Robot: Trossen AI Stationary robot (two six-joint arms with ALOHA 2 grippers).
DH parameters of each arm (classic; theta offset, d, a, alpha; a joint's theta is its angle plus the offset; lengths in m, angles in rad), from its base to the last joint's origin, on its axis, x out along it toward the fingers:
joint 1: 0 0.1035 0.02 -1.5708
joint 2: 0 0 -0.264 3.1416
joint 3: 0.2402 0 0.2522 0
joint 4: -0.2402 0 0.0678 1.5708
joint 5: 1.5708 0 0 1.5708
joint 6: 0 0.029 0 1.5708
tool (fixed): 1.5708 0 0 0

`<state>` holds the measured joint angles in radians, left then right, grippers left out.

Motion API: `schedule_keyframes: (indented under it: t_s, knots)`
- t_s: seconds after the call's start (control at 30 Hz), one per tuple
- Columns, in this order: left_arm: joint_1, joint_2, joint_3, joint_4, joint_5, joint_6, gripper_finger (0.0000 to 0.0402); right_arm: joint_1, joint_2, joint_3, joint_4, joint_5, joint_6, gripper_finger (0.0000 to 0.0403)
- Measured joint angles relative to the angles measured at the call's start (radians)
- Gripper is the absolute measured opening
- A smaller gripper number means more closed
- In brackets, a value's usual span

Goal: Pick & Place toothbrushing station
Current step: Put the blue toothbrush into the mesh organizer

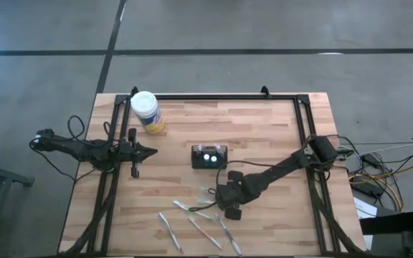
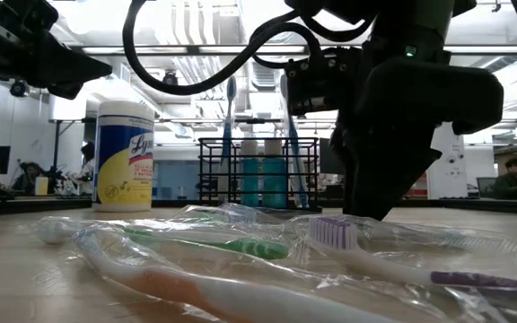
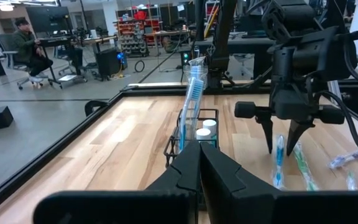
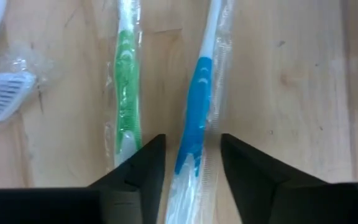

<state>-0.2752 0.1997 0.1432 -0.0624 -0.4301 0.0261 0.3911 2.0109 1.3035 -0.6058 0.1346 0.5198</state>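
Wooden table [image 1: 264,129] framed by black rails, crossed by both dark arms. Right arm reached in from the right rail toward the front middle; right gripper [image 4: 191,165] pointed straight down, fingers parted on either side of a wrapped blue toothbrush [image 4: 194,124] lying flat on the wood, not clamped on it. Left arm stretched along the left side; left gripper [image 3: 199,163] closed and empty, aimed across the table at the caddy, well apart from it.

Yellow wipes jar [image 1: 147,112] with a white lid stood toward the back left, clear of both arms. Black wire caddy [image 1: 209,155] sat upright near the table's middle, just behind the right gripper, with two white-capped tubes and two upright blue toothbrushes [image 2: 232,126] inside.

Wrapped green toothbrush [image 4: 126,81] lay just beside the blue one, outside the parted fingers, crowding the near finger. White brush head [image 4: 2,93] showed a little farther off. More wrapped toothbrushes [image 1: 199,229] lay scattered toward the front edge, near the gripper.
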Motion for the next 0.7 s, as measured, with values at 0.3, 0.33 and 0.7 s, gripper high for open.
schedule_keyframes:
  t_s: [0.3, 0.33, 0.7]
  knots:
    - [0.000, 0.000, 0.000, 0.000, 0.000, -0.001, 0.0014, 0.002, -0.006, -0.005, -0.006, 0.000, -0.038, 0.0029]
    - [0.000, 0.000, 0.000, 0.000, 0.000, -0.001, 0.0014, 0.003, -0.010, -0.007, -0.012, 0.012, -0.055, 0.0023]
    - [0.000, 0.000, 0.025, 0.010, 0.003, -0.001, 0.0014, 0.049, -0.296, -0.094, -0.023, 0.224, -0.079, 0.0006]
